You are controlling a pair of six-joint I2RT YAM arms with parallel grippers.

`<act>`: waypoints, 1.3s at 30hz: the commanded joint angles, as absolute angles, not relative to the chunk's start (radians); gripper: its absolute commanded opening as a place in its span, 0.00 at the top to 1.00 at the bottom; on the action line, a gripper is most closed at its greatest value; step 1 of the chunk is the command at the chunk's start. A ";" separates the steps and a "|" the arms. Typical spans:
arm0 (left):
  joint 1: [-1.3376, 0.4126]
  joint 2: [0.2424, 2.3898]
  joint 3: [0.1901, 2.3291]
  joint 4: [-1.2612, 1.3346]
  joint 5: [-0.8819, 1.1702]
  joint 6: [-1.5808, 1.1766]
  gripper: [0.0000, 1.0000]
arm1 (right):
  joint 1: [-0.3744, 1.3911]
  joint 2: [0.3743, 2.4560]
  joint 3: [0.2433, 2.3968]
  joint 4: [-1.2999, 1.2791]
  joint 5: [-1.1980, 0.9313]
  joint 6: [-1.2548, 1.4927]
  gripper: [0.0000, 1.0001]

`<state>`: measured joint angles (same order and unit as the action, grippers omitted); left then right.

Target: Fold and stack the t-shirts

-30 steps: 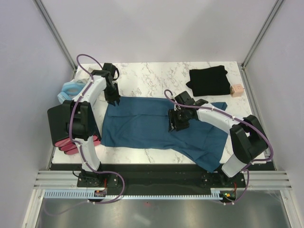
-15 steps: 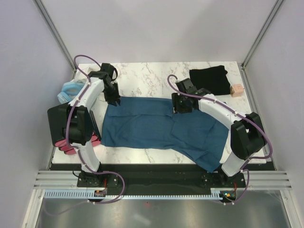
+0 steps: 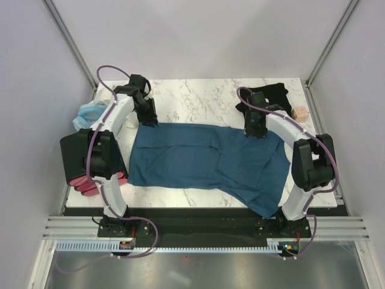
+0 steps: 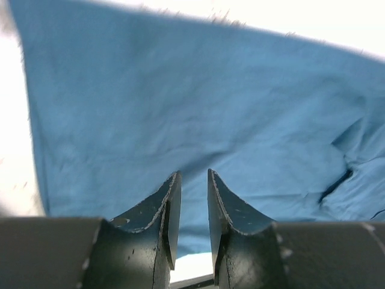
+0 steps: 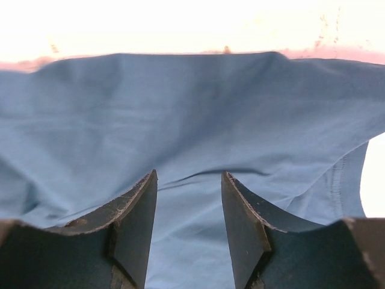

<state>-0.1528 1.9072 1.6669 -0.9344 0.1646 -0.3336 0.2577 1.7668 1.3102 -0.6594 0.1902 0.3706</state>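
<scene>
At 9 o'clock, by the left edge of the marble table (image 3: 198,96), a pale blue thing (image 3: 90,113) lies just beyond a black box (image 3: 77,153), with pink items (image 3: 84,182) at the box's near side. The left gripper (image 3: 147,118) hovers at about 11 o'clock well above the far left corner of the teal shirt (image 3: 192,159). In its wrist view the fingers (image 4: 165,205) stand nearly together with a thin slit between them and blue cloth beyond the tips. They do not nip the cloth edge. The teal shirt lies spread across the middle of the table. Its far edge runs straight between the two grippers and its near right corner reaches toward 5 o'clock. The right gripper (image 3: 255,127) is at about 1 o'clock on the shirt's far right edge. Its fingers are plainly apart, with flat cloth and one crease showing in the gap and nothing clamped. Just beyond it the black shirt (image 3: 275,96) lies in a compact shape, partly behind the right arm. A small pinkish cube (image 3: 299,113) sits just beside that shirt at 2 o'clock
</scene>
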 commanded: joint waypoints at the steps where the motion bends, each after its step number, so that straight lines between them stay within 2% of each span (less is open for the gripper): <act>1: -0.175 2.003 1.781 -0.907 0.230 -0.311 0.69 | 0.222 1.812 1.336 -0.658 0.238 0.347 0.47; 10: -0.184 2.166 1.908 -0.905 0.250 -0.298 0.71 | 0.103 1.884 1.339 -0.604 0.252 0.353 0.50; 13: -0.189 2.229 1.947 -0.907 0.267 -0.287 0.84 | 0.069 1.946 1.393 -0.643 0.262 0.351 0.51; 22: -0.202 2.322 1.922 -0.904 0.242 -0.287 0.98 | 0.012 2.043 1.528 -0.721 0.311 0.354 0.53; 34: -0.204 2.421 1.993 -0.971 0.046 -0.331 0.98 | -0.040 1.994 1.551 -0.810 0.331 0.370 0.54; 39: -0.186 2.433 2.068 -1.023 0.012 -0.350 0.98 | -0.051 2.016 1.577 -0.859 0.370 0.390 0.59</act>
<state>-0.2131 2.3787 2.0239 -0.9943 0.1349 -0.3332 -0.0387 2.0361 1.5314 -0.8089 0.3176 0.3687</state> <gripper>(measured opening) 0.025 0.433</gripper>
